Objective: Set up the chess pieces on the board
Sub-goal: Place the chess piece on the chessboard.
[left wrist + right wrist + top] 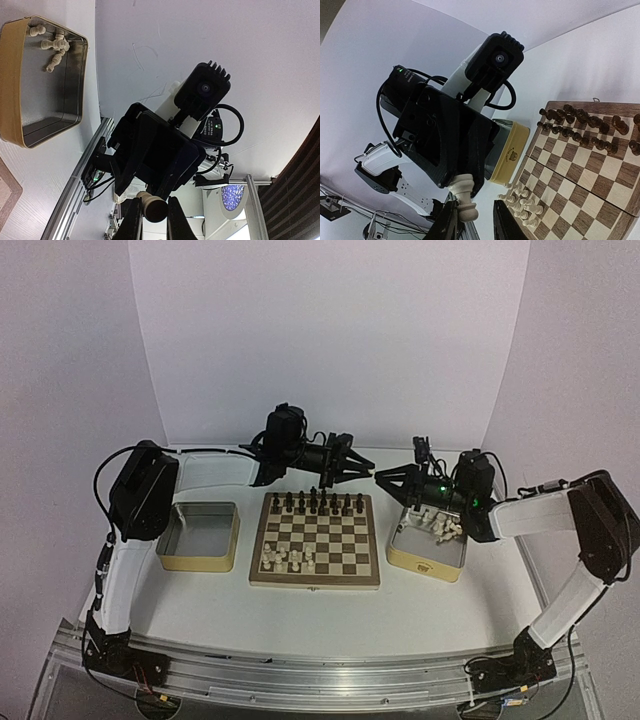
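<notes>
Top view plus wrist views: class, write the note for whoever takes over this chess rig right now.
Left end effector: shut on a cream piece, in the air near the board's far edge.
Right end effector: open, that piece apparently between its fingers, not clamped.
Done: several cream pieces stand on near-left squares.
To do: loose cream pieces in the right tin.

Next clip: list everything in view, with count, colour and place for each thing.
board: one, brown checkered, table centre.
dark pieces: many, brown-black, board's far rows.
left tin: one, yellowish-sided metal, left of board.
right tin: one, same kind, right of board.
cream pieces: several on board's near left; several more in right tin.
held piece: one, cream, between the two pincers.
table: one, white.
left pincer: black, shut on held piece.
right pincer: black, jaws apart around held piece.
</notes>
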`<state>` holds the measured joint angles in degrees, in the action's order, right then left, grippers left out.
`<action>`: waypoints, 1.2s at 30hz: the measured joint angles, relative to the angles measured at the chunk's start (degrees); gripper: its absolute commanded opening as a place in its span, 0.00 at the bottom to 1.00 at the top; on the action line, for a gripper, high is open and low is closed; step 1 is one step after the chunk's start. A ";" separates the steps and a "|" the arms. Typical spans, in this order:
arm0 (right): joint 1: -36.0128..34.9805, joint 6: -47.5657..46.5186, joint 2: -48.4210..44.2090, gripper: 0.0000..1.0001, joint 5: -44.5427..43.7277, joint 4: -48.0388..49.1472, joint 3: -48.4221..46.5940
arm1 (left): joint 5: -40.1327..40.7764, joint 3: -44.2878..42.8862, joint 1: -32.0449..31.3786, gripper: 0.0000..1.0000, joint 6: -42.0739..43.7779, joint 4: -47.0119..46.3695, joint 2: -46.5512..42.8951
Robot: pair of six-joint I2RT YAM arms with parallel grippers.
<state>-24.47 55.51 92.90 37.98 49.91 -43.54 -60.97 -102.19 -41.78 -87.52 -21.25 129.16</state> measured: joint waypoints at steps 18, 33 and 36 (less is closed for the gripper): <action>0.00 1.16 1.87 0.00 1.68 1.93 -1.85 | 0.01 -0.07 0.56 0.04 -1.04 -0.49 0.02; 0.02 -10.74 0.66 0.00 2.05 -34.64 -16.64 | 10.37 -8.18 3.02 0.35 20.86 31.43 -2.47; 0.00 -17.16 0.98 0.00 1.17 -52.94 -25.83 | 14.40 -8.41 4.78 0.35 25.62 38.53 -5.63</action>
<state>-24.47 38.36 93.88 39.15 -3.03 -69.37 -46.57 -110.61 -37.00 -61.91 17.28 123.53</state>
